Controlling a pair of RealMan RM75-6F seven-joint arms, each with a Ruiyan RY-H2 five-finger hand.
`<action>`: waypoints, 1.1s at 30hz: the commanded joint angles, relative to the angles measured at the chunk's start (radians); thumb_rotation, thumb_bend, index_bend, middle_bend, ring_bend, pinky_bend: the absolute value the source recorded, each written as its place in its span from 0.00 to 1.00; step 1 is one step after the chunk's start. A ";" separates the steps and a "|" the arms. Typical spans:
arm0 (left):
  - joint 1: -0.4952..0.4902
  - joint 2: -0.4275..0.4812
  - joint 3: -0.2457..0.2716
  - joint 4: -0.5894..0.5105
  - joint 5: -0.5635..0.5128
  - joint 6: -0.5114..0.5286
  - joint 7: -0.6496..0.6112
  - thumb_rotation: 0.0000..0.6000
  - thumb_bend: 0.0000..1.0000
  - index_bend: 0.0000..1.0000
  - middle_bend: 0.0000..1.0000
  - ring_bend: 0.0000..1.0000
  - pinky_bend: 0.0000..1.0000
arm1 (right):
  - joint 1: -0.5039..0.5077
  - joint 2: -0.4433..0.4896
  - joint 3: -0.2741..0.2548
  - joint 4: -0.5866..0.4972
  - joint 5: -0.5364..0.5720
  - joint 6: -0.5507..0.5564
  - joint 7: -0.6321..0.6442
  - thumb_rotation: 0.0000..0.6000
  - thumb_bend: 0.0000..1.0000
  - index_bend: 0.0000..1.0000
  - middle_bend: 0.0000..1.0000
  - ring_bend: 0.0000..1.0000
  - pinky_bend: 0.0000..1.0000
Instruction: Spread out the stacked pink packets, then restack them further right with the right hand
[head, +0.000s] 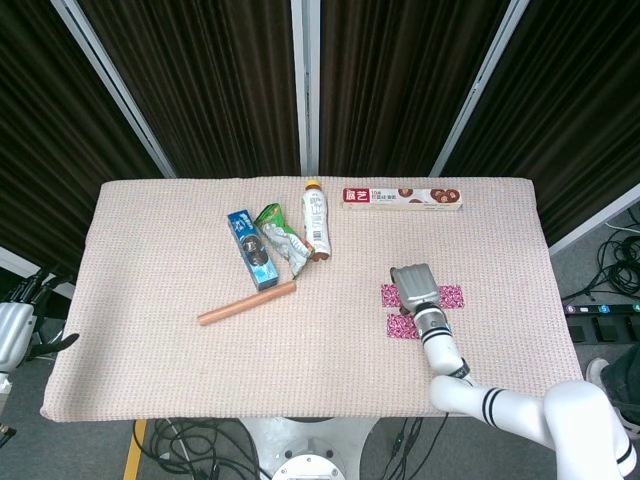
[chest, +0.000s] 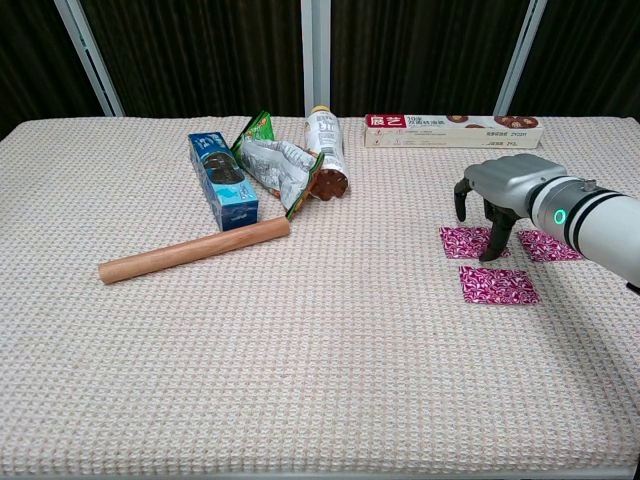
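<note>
Three pink packets lie spread on the right side of the table (chest: 300, 400): left packet (chest: 462, 242), right packet (chest: 546, 246), front packet (chest: 497, 285). Right hand (chest: 497, 192) stands over the left one, fingers apart and pointing down, a fingertip (chest: 487, 256) on or just above its edge; nothing grasped. Chest view shows this; head view hides the fingers under the hand's back (head: 414, 286). Left hand (head: 14, 328) appears only in head view, off the table's left edge; grip unclear.
</note>
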 joint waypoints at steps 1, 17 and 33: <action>0.000 0.000 0.000 0.001 -0.001 -0.001 -0.001 1.00 0.02 0.24 0.18 0.17 0.30 | 0.001 -0.002 0.002 0.002 0.004 -0.003 -0.004 1.00 0.00 0.40 1.00 1.00 0.97; 0.001 -0.005 0.001 0.016 -0.004 -0.007 -0.019 1.00 0.02 0.24 0.18 0.17 0.30 | 0.010 -0.021 0.014 0.027 0.043 -0.017 -0.033 1.00 0.00 0.40 1.00 1.00 0.97; 0.003 -0.005 0.001 0.022 -0.005 -0.007 -0.024 1.00 0.02 0.24 0.18 0.17 0.30 | 0.022 -0.023 0.014 0.032 0.104 -0.034 -0.073 1.00 0.00 0.38 1.00 1.00 0.97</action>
